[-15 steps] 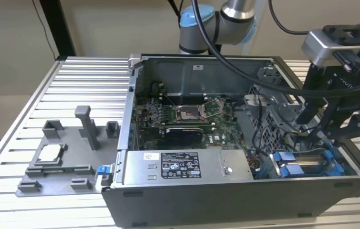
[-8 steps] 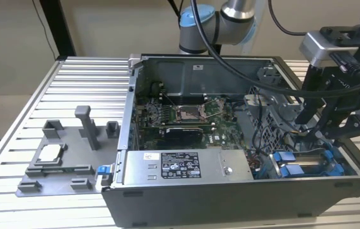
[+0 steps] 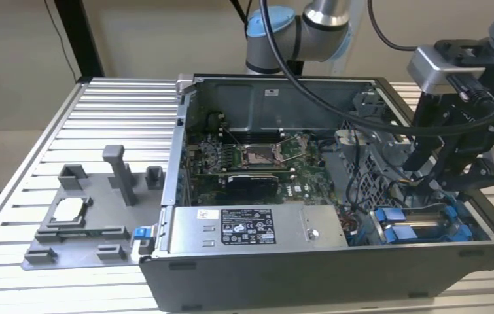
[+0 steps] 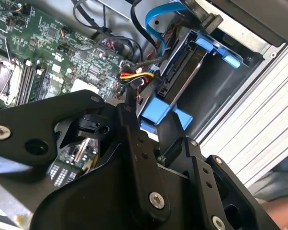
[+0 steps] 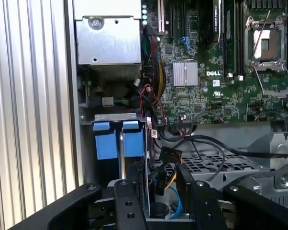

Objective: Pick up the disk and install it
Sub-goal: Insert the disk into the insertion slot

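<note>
Hovering over bay [image 4: 230, 86]: gripper [image 4: 148, 120], jaws spread, apparently empty, lined up with disk [image 4: 184, 79]; disk seated inside bay, blue bracket [image 4: 180, 116] likely guiding it along slot.

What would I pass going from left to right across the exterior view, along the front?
Grey plastic fixture → power-supply box with the white label → blue disk brackets in the case's corner bay → gripper, above that bay.
</note>
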### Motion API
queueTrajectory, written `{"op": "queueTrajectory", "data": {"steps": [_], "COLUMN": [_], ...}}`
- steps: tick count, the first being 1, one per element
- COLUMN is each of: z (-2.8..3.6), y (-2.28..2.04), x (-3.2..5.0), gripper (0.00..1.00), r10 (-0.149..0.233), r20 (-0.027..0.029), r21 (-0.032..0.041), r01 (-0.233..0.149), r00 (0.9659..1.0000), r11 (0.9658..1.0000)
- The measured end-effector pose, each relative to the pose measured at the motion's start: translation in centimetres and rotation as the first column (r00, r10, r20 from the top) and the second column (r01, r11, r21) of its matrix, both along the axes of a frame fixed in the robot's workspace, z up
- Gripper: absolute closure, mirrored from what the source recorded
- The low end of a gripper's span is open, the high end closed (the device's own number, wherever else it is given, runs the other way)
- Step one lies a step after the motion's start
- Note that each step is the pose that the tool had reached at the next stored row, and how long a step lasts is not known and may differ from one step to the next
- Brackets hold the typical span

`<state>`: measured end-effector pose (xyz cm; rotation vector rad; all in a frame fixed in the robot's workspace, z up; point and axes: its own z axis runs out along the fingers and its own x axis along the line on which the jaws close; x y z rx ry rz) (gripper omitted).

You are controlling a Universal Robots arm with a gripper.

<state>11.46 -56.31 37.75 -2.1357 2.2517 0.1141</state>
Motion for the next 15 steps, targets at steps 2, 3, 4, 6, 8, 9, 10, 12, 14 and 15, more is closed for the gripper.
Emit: {"op": "queueTrajectory", "data": {"steps": [2, 3, 4, 6, 8, 9, 10, 12, 14, 15], "z": [-0.11, -0.24, -0.39, -0.71, -0.94, -1.02, -1.07, -1.13, -1.13, -1.13], "y": [0.01, 0.02, 0.03, 0.05, 0.11, 0.18, 0.24, 0.29, 0.29, 0.30], "x": [0.01, 0.05, 0.07, 0.12, 0.14, 0.20, 0.23, 0.36, 0.61, 0.68], "gripper": [0.00, 0.00, 0.00, 0.00, 0.00, 0.00, 0.00, 0.00, 0.00, 0.00], "r10": [-0.001, -0.004, -0.009, -0.017, -0.021, -0.021, -0.021, -0.022, -0.022, -0.022], "r20": [0.0000, 0.0000, 0.0000, 0.0000, -0.0002, -0.0002, -0.0002, 0.0042, 0.0085, 0.0090], "r21": [0.0007, 0.0007, 0.0018, 0.0041, 0.0093, 0.0140, 0.0189, 0.0272, 0.0288, 0.0289], "r01": [0.001, 0.004, 0.009, 0.017, 0.021, 0.021, 0.021, 0.022, 0.021, 0.021], "r00": [1.0000, 1.0000, 1.0000, 0.9999, 0.9998, 0.9998, 0.9998, 0.9998, 0.9997, 0.9997], "r11": [1.0000, 1.0000, 1.0000, 0.9998, 0.9997, 0.9997, 0.9996, 0.9994, 0.9994, 0.9994]}}
